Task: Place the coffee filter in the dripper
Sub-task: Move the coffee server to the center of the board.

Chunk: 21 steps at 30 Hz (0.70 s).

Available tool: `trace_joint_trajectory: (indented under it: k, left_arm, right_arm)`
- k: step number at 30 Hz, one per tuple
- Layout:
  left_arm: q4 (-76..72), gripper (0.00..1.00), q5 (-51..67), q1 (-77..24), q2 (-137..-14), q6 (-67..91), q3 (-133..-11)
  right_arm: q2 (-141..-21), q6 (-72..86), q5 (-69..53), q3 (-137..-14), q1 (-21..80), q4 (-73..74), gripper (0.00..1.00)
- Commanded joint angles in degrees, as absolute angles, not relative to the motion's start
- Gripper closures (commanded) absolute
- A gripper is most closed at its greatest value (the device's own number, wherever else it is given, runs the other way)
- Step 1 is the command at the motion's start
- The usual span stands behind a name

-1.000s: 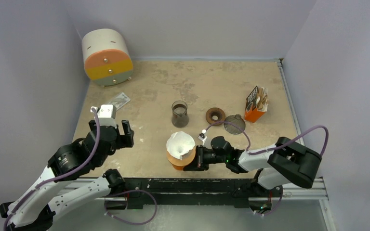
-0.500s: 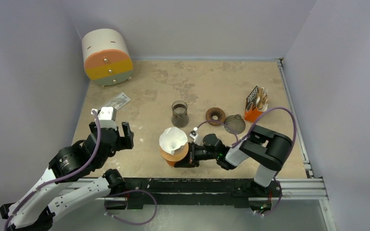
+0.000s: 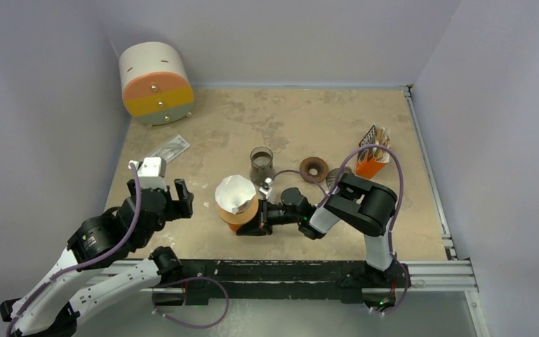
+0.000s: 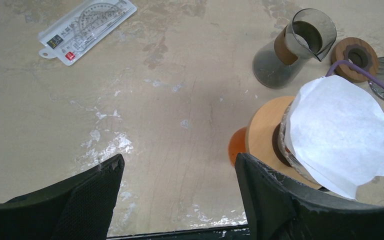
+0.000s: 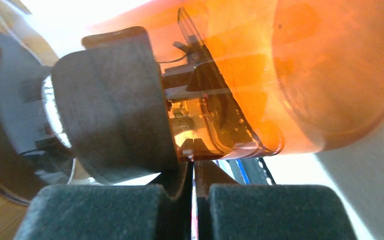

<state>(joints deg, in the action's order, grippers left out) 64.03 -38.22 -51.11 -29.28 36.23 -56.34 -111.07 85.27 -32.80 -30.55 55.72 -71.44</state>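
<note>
Filter (image 3: 234, 192), white paper, sits open in the orange dripper (image 3: 244, 213) at mid-frame held above the table (image 3: 309, 116) by the right pincer, just below the glass carafe (image 3: 261, 166). Right pincer (image 3: 251, 225) is pressed together on a thin edge at the dripper's foot; the left pincer (image 3: 175, 200), lower left, hangs spread. The orange box (image 3: 372, 160) at right seems to read "COFFEE" on its black label; print on the ruler pack (image 4: 87, 22) is too small to read.

White matt paper filter (image 4: 337, 132); glossy translucent orange dripper (image 5: 300, 75), wooden collar (image 4: 262, 130); matt scuffed table (image 4: 55, 125).
</note>
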Motion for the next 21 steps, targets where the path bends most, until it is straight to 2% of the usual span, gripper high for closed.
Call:
trace_joint_trajectory:
  k: [1, 21]
  left_arm:
    - [62.6, 0.2, -39.2, -50.9, -28.8, 35.3, -56.1]
    - [62.7, 0.2, -38.9, -50.9, -26.8, 35.4, -56.0]
  right_arm:
    - [-112.5, 86.1, -34.0, -35.3, 56.8, -73.4, 1.0]
    - [-122.3, 87.2, -32.3, -52.5, 60.5, -67.4, 1.0]
